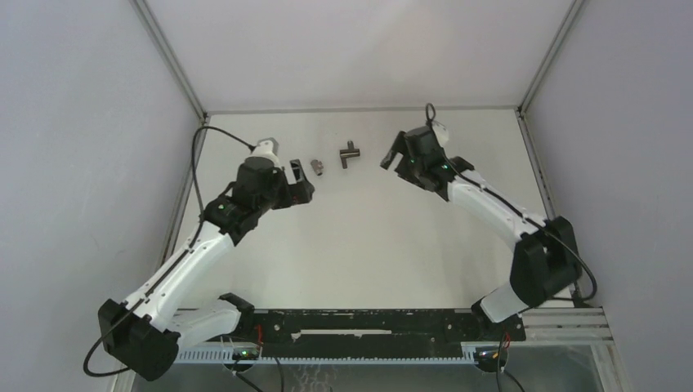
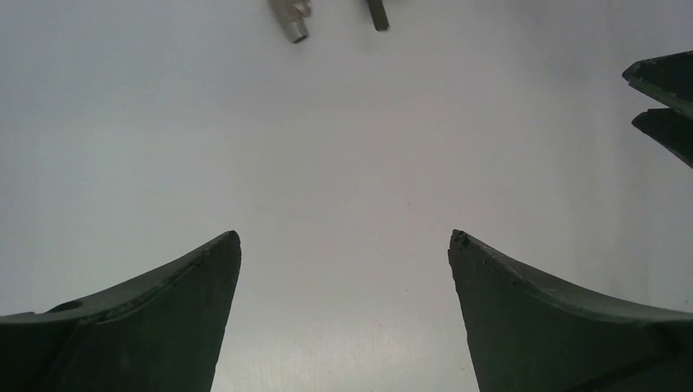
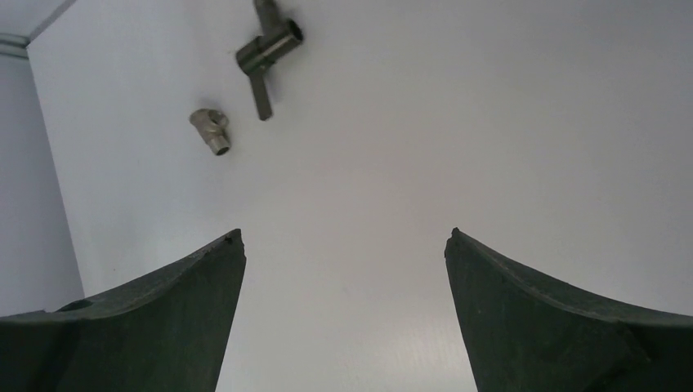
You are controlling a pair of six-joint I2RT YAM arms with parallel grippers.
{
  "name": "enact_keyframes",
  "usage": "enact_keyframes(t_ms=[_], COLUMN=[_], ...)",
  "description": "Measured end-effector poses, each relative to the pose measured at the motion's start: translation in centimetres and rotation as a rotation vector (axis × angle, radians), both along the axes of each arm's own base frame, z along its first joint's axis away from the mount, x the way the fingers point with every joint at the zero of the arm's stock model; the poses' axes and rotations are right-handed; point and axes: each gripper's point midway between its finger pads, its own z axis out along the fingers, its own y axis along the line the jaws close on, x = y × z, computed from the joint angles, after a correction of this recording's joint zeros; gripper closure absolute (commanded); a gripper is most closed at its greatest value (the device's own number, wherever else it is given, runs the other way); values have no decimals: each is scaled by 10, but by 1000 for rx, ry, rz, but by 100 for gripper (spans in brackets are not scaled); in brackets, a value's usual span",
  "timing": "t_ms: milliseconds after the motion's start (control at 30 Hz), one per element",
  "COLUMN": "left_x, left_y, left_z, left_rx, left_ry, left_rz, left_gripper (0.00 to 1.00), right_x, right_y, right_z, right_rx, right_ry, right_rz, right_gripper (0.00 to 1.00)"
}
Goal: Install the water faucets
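A small dark T-shaped tap piece (image 1: 350, 153) with a thin lever lies on the white table at the back centre. A small silvery fitting (image 1: 318, 167) lies just left of it. My left gripper (image 1: 304, 181) is open and empty, just left of the fitting. My right gripper (image 1: 394, 163) is open and empty, a little right of the tap piece. In the left wrist view the gripper (image 2: 343, 241) is wide open; the fitting (image 2: 292, 18) and the lever's end (image 2: 377, 13) show at the top edge. In the right wrist view the gripper (image 3: 343, 237) is wide open, with the tap piece (image 3: 268, 51) and the fitting (image 3: 212, 128) ahead at upper left.
The white table (image 1: 359, 237) is enclosed by grey walls with metal frame posts (image 1: 170, 57) at the back corners. A black rail (image 1: 359, 322) runs along the near edge between the arm bases. The right gripper's fingers (image 2: 666, 102) show at the right edge of the left wrist view.
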Motion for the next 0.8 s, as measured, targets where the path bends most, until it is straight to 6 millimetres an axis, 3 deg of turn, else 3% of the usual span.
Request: enact_keyframes(t_ms=[167,300,400,567,800], left_x=[10,8,3,-5,-11], left_y=[40,53,55,54,53], left_z=[12,11,3,-15,-26], left_rx=[-59,-76,-73,-75,-88], left_ry=[-9,5,28,77,109], left_rz=[138,181,183,182,182], left_gripper=[0,0,0,0,0], right_x=[48,81,99,128,138], right_y=[50,87,112,138,145], right_z=[18,14,-3,-43,-85], right_rx=[-43,-93,-139,-209,-263], right_ry=[-3,-8,9,64,126], right_rz=[94,190,254,316,357], right_gripper=[11,30,37,38,42])
